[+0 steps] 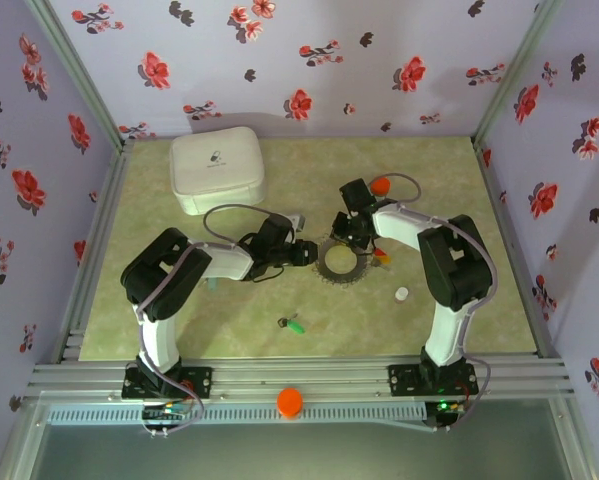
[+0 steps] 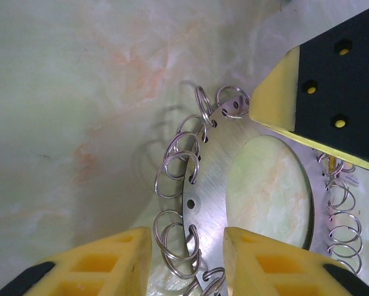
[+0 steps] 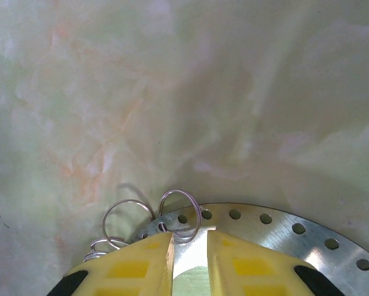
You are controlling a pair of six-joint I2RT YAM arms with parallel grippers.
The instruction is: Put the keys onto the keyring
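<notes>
**Both claws at the ring**

My left claw is straddling the ring at its rim, fingers apart. My right claw is sitting over the back rim, fingers nearly together. Neither is gripping. A green key is lying apart on the bench.
</notes>
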